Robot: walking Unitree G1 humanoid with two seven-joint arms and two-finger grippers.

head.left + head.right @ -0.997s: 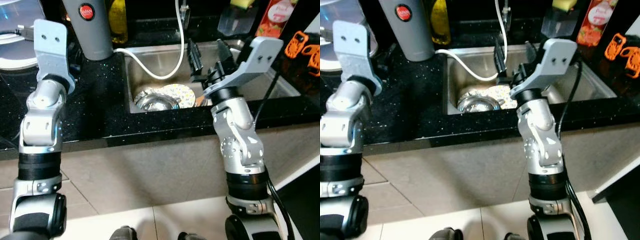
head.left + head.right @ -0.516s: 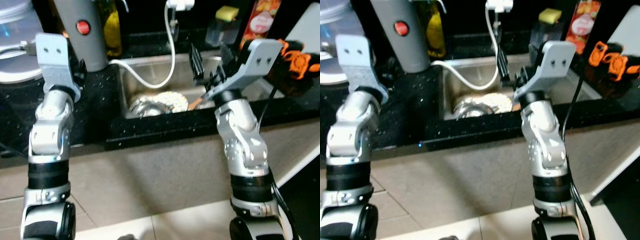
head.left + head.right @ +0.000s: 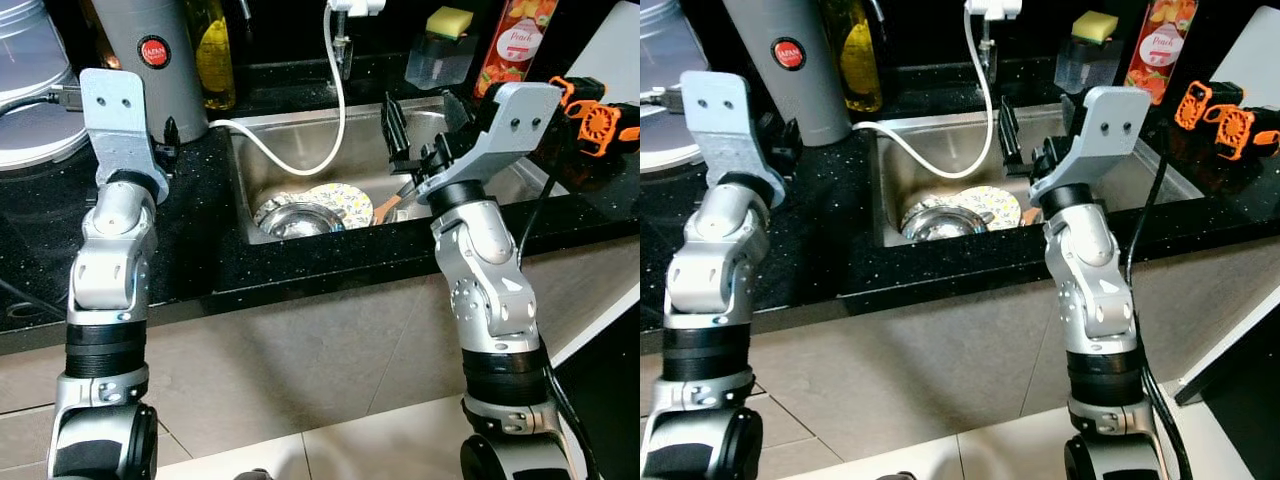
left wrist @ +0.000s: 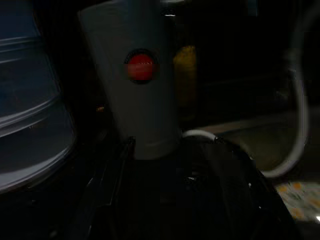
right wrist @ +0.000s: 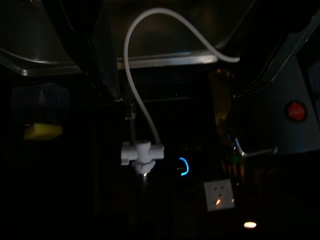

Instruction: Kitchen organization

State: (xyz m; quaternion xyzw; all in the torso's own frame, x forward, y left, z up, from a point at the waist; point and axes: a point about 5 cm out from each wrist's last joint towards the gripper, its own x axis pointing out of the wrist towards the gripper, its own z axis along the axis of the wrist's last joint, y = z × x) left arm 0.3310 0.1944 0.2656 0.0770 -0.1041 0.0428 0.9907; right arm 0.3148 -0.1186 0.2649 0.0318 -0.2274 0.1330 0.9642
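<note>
Left eye view shows a steel sink (image 3: 470, 130) sunk into a black speckled table (image 3: 190, 240), with a floral plate (image 3: 345, 200) and a metal bowl (image 3: 298, 218) lying at its bottom, the bowl overlapping the plate's edge. A white hose (image 3: 335, 110) loops from the tap fitting down over the sink's far-left corner. The right pincer (image 3: 425, 115) hovers above the middle of the sink, its two black fingers spread apart and holding nothing. The left pincer (image 3: 165, 140) is raised over the table just in front of a grey canister (image 3: 150, 50) with a red badge; whether its fingers are apart or together I cannot tell. Behind the sink stand a yellow bottle (image 3: 212, 50), a sponge holder (image 3: 440, 55) and a peach carton (image 3: 510, 45).
</note>
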